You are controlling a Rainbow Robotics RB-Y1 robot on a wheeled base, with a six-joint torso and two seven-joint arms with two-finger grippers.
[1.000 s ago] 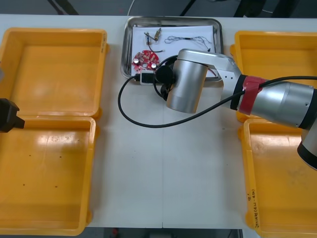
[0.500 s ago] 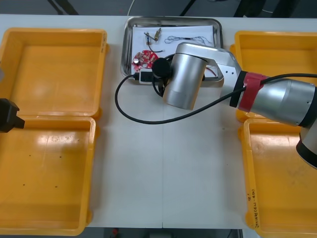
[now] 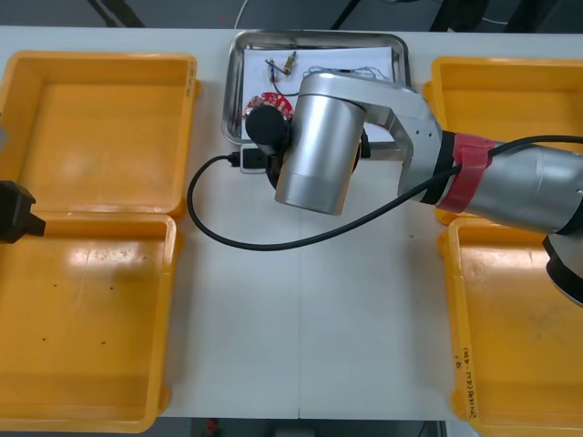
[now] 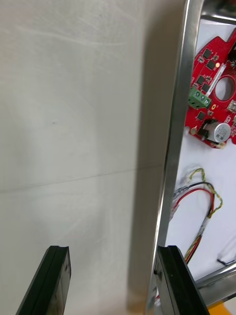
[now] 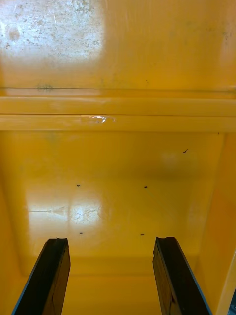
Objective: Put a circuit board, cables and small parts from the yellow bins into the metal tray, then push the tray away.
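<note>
- Front view: the right arm [image 3: 392, 137] reaches across the table [image 3: 301, 319] to the near left corner of the metal tray [image 3: 319, 36], and its silver wrist covers the middle of the tray's near edge.
- The tray is white inside and stands at the far edge between the yellow bins [image 3: 100, 60]. It holds small metal parts [image 3: 281, 64], a thin pale cable [image 3: 351, 69] and a red circuit board [image 3: 261, 98] that is half hidden by the wrist.
- A black cable [image 3: 209, 228] loops over the table from the wrist.
- The left arm [image 3: 13, 211] waits at the left edge, over the wall between the two left bins.
- Right wrist view: the right gripper [image 4: 114, 283] has its fingers [image 4: 55, 283] spread with nothing between them. One finger is over bare table, and the other is at the tray's rim, which runs just beside it.
- Inside the rim the circuit board lies flat on the white lining, with a red and yellow cable [image 4: 199, 194] near it, closer to the finger.
- Left wrist view: the left gripper [image 5: 112, 275] hangs over one of the yellow bins with its fingers released and apart, gripping nothing.
</note>
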